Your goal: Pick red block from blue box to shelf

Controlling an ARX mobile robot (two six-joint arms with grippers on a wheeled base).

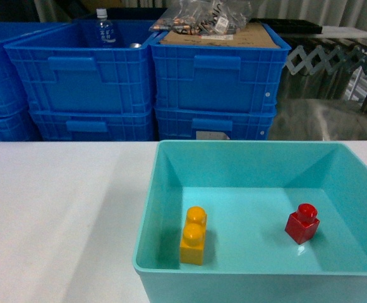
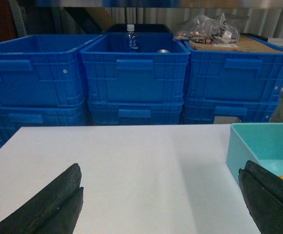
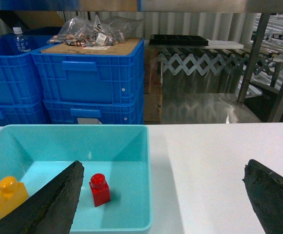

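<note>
Both arms' fingers (image 3: 44, 204) spread wide, blue box (image 1: 146, 208) holding red block (image 1: 302, 223) and yellow brick (image 1: 194, 235)

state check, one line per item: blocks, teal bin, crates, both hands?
red block: upright, stud up, loose in bin.
yellow brick: upright, studs up, near front wall.
blue box: open-topped, on white table.
blue crates: stacked, lidless.
bottle: upright, capped.
left hand: open, empty.
right hand: open, empty.
</note>
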